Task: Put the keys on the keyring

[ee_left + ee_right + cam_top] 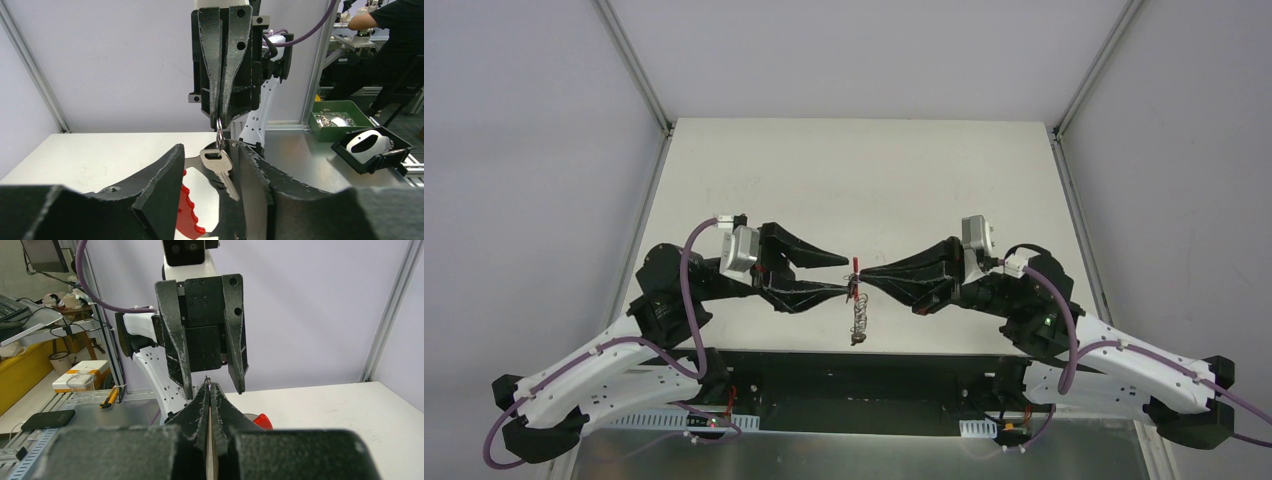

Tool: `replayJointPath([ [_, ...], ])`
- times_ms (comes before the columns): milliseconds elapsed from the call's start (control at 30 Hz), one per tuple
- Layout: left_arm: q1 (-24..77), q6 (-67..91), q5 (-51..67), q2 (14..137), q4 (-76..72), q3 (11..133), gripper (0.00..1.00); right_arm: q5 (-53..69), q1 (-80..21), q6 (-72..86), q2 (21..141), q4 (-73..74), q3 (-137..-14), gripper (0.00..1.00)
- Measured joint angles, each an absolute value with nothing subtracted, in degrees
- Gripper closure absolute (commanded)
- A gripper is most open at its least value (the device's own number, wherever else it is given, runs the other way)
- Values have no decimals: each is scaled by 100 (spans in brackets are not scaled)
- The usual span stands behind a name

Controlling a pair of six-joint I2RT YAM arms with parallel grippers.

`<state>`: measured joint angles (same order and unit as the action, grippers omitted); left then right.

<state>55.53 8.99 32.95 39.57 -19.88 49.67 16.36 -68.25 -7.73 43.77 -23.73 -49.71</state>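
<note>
My right gripper is shut on a thin silver wire loop of the keyring, held above the table's middle. A silver key hangs from that loop, blade down, between the fingers of my open left gripper. It lies close to the right-hand finger; I cannot tell if it touches. The red crescent tag and a grey curved strap hang just behind. In the top view the red tag sits between both grippers, and a string of loops trails toward the near edge. No black-headed key shows.
Off the table's side stand a green bin and a black tray with a white object. A person sits beyond them. On the other side lie a phone and a yellow cutter. Frame posts stand at the table's far corners.
</note>
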Motion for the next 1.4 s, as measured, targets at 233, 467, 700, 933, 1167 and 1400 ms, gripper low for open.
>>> replayJointPath([
  [233,5553,917,3308,3977,-1986,4950,78,1728,-6825,-751,4401,-2373,-5037,100],
  [467,5553,921,3439,4027,-1986,4950,100,1739,-6825,-751,4427,-2368,-5057,100],
  [700,5553,919,3557,4088,-1986,4950,100,1741,-6825,-751,4429,-2373,-5057,100],
  [933,5553,919,3579,4097,-1984,4950,100,1745,-6825,-751,4429,-2377,-5057,100],
  [1167,5553,919,3583,4158,-1984,4950,100,1747,-6825,-744,4427,-2427,-5057,100],
  [1400,5553,917,3590,4202,-1986,4950,100,1743,-6825,-663,4421,-2591,-5057,100],
])
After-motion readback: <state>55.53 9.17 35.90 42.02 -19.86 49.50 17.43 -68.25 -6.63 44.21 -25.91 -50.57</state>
